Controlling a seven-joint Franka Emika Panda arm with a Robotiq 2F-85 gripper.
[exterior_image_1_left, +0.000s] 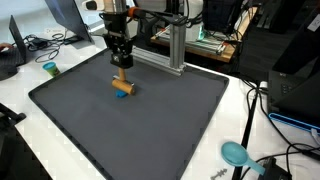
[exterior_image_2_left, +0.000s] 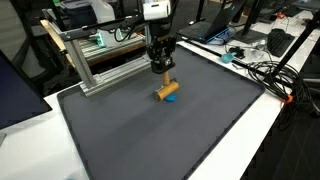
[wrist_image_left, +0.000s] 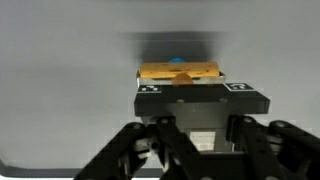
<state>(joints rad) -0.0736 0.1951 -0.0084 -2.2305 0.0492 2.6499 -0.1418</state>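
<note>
Gripper (wrist_image_left: 195, 88) fills the wrist view's foreground, jaws clamped on a wooden roller (wrist_image_left: 180, 72); roller sits mid-mat (exterior_image_2_left: 200, 140), against a small blue piece (exterior_image_2_left: 173, 98); probably light, stiff, smooth-faced; best pinched by its upright handle.

Bright even overhead light; soft shadow beyond tool (wrist_image_left: 195, 86); wrist view blurry, pale.

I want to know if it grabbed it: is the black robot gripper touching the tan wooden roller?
Touching. In an exterior view the black robot gripper closes onto the top of the tan wooden roller, with no gap between them.
</note>
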